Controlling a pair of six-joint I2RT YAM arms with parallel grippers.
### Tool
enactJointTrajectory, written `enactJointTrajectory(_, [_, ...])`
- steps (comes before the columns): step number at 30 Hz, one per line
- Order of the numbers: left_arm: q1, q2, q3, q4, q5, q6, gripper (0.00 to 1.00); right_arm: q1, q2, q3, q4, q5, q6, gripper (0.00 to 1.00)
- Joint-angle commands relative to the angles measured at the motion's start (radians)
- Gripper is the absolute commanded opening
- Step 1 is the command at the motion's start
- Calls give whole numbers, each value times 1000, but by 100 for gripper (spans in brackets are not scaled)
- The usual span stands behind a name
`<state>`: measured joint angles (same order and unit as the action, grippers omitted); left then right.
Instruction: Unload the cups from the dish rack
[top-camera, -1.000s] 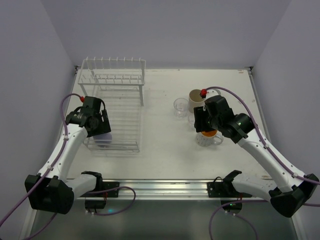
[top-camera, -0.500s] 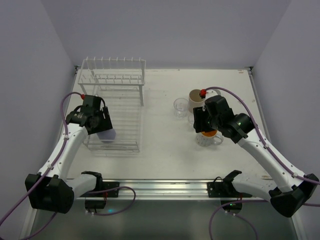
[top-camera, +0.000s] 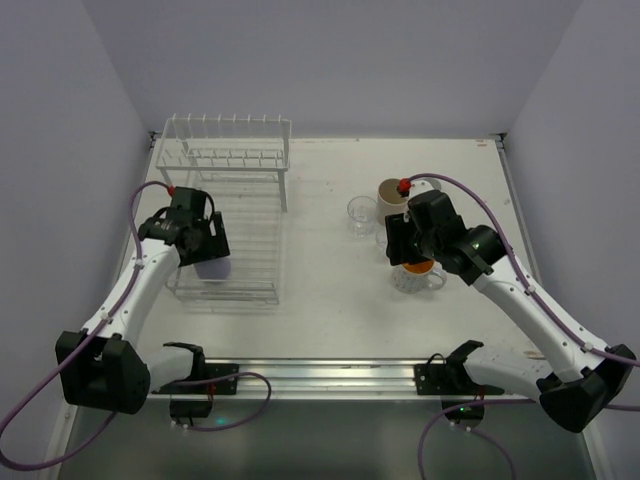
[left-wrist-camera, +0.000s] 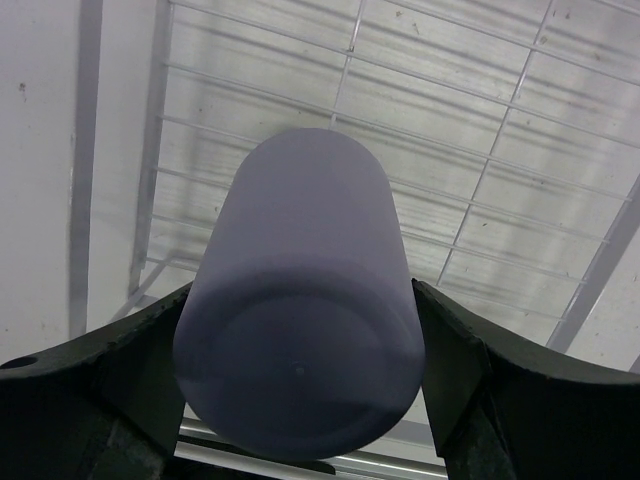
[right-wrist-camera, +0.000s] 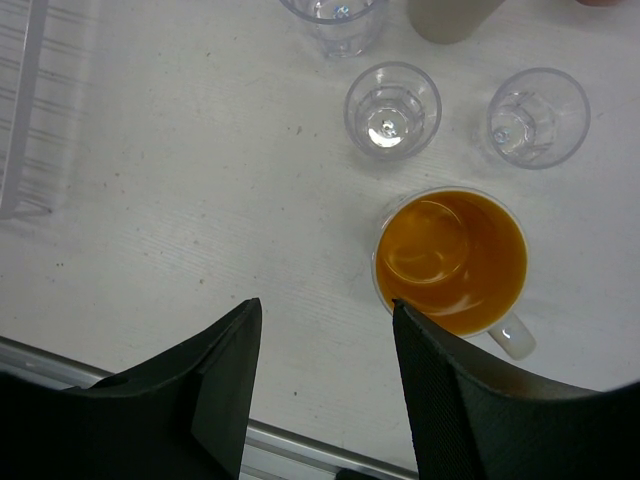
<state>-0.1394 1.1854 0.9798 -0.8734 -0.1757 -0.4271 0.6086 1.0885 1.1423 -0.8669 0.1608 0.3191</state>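
My left gripper (top-camera: 207, 250) is over the near left part of the white wire dish rack (top-camera: 250, 215), open around a lavender cup (top-camera: 212, 268). In the left wrist view the lavender cup (left-wrist-camera: 300, 300) fills the gap of the left gripper (left-wrist-camera: 300, 288), base toward the camera, with a finger at each side and the dish rack's wires (left-wrist-camera: 480, 200) behind it. My right gripper (top-camera: 400, 245) hangs open over the table beside the white mug with orange inside (top-camera: 418, 272). Nothing lies between the fingers of the right gripper (right-wrist-camera: 325, 305); the white mug (right-wrist-camera: 450, 260) stands just past the right finger.
A tan tumbler (top-camera: 391, 195) and a clear glass (top-camera: 361, 213) stand on the table behind the right gripper. Two clear glasses (right-wrist-camera: 392, 108) (right-wrist-camera: 538, 115) stand upright beyond the mug. The rack's raised shelf (top-camera: 230, 155) is at the back left, near the wall.
The left gripper has shifted a little up and to the right with the lavender cup between its fingers. The right arm and the cups on the table have not moved.
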Motion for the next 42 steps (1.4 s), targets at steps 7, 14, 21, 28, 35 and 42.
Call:
enactJointTrajectory(7, [4,13,52,10,-16,14,88,5,8,2,34,-26,-28,58])
enactJointTrajectory(14, [4,8,114,-7,-28,19,88,5,13,-6,37,-32,-28,58])
enactJointTrajectory(21, [4,6,123,-19,-28,24,88,3,5,-7,35,-33,-28,58])
enactJointTrajectory(28, [4,-3,122,-29,-34,28,88,3,4,-6,37,-41,-28,58])
enactJointTrajectory(35, [4,0,120,-24,-30,37,76,5,8,-1,32,-44,-28,58])
enactJointTrajectory(42, [6,11,109,4,13,48,10,3,13,11,37,-55,-23,58])
